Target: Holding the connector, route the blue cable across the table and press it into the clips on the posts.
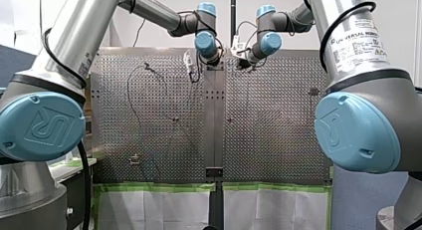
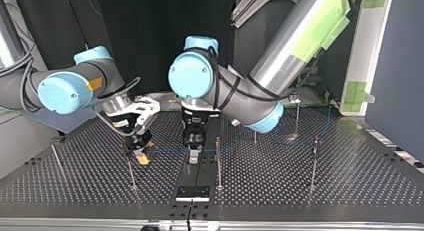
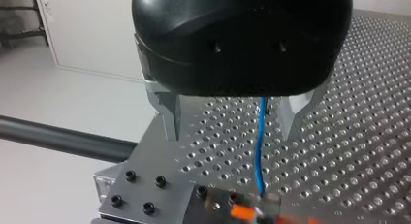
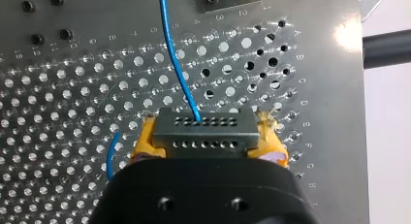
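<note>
Between the yellow pads (image 4: 144,142) of my right hand (image 4: 206,136) sits the grey connector (image 4: 206,123), pinched from both sides, its two rows of small holes facing the wrist camera and the perforated desk (image 4: 58,112) beneath it. The blue cable (image 4: 175,64) leaves the connector's upper row and runs straight ahead of this hand, over the desk toward a small bolted plate (image 4: 228,3). Another short curve of blue shows beside the hand, low against the desk. My left hand (image 3: 232,132) hangs close ahead of the right one and points down at the desk, its two metal fingers (image 3: 170,115) spread wide. The cable passes through the gap between them, nearer one finger than the other and touching neither, and ends ahead of that hand at a blurred orange and grey shape that I cannot make out for sure. From the top view, both hands stand side by side near the desk's middle seam, wrists bent so that they point downward. A thin blue line runs on from the left hand, low over the desk, past thin upright posts (image 2: 218,163). Whether it lies in any clip on those posts is too small to tell.
</note>
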You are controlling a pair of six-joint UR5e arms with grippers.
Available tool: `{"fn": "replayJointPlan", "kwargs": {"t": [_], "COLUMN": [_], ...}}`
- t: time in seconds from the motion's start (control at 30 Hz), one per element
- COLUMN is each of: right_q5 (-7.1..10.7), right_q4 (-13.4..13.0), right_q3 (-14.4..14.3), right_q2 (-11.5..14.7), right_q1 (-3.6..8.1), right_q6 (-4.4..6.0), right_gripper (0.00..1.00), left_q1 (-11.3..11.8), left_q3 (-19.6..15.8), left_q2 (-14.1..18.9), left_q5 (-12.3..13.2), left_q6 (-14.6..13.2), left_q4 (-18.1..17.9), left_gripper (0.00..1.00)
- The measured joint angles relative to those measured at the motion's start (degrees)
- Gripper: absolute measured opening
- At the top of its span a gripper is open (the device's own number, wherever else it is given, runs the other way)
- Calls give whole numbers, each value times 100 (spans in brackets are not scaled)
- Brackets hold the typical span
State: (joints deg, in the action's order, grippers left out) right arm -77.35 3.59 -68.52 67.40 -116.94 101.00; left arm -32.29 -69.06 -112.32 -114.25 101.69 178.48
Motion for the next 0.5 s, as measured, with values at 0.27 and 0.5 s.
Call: {"fn": "replayJointPlan", "kwargs": {"t": [0.27,0.5], "right_q5": [4,5], "right_q4": [0,0], "right_q3": [-1,0], "right_q2": [0,0], "right_q1": [0,0], "right_q6": [8,9], "right_gripper": [0,0], "left_q1": [45,77], "left_q3": [137,140], "left_q2": [-356,-388], "left_q5": [11,-37], "left_q6": [-16,-35], "left_q4": [17,-12], "left_gripper": [100,100]}}
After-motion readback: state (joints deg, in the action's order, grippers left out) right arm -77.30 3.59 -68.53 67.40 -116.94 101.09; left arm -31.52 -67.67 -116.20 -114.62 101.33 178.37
